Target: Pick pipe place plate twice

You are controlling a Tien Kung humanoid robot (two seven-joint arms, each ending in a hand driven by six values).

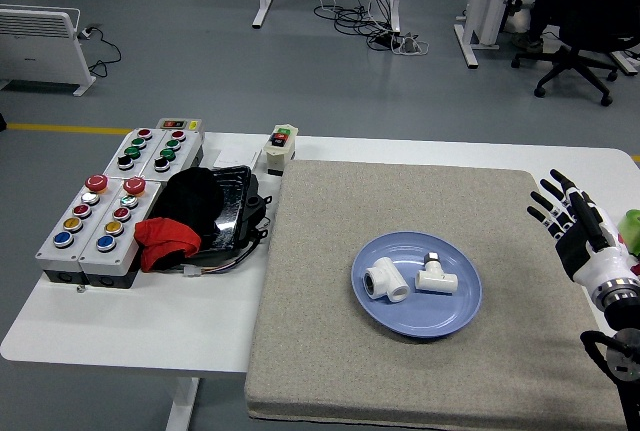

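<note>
1. Head view shows two white plastic pipe fittings lying in the round blue plate (pixel 452 319): a stubby white elbow-like fitting (pixel 385 282) on the left and a white T-shaped fitting with a metal-tipped end (pixel 435 274) just beside it on the right, apart but close.
2. With both pieces inside the rim, the task reads as essentially done; the plate sits mid-way across the grey felt mat (pixel 330 351) (probably laid down to stop parts sliding on the white worktop (pixel 130 321)).
3. The robot's right hand (pixel 580 231) hovers over the mat's right edge, black fingers (pixel 548 203) spread wide and pointing up and to the left, holding nothing.
4. That open, raised pose suggests a hand clear of the work rather than one approaching a grasp.
5. Relative to the hand, the plate and its fittings lie to the left and slightly nearer the worktop's front edge, well apart from the fingertips.
6. The left hand is not visible.
7. At the worktop's left sit grey button boxes with coloured push-buttons (pixel 95 216) and a black tray holding black and red cloth (pixel 195 216), none involved.
</note>
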